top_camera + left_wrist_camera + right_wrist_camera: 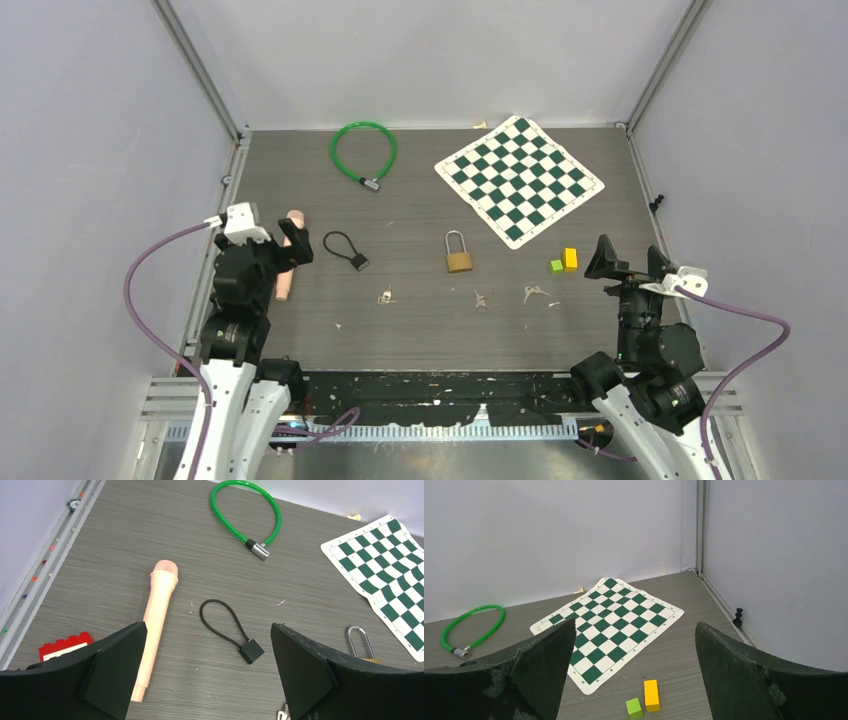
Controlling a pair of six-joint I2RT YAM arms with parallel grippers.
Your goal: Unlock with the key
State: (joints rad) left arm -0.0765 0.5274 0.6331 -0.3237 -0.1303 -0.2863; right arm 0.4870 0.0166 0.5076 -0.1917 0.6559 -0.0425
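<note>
Both arms hold their grippers high above the table [420, 335], at its left and right sides. The left gripper [207, 627] hangs at the left of the top view with its jaws spread wide and nothing between them. The right gripper [630, 262], at the right of that view, is likewise released and empty.

The brass padlock [459, 255] lies near the middle of the frame, its shackle pointing to the top. Below it, three small keys [480, 299] lie scattered in a row; they look like separate sets, though they are too small to tell apart.

Left of the padlock lies a black cord lock [227, 630], and beside that a pink microphone [157, 625] under the left gripper. A green cable lock [364, 150] sits at upper centre, a checkered mat [519, 180] at upper right. A yellow block [651, 695] and a green block [634, 708] lie touching, just below the mat.
</note>
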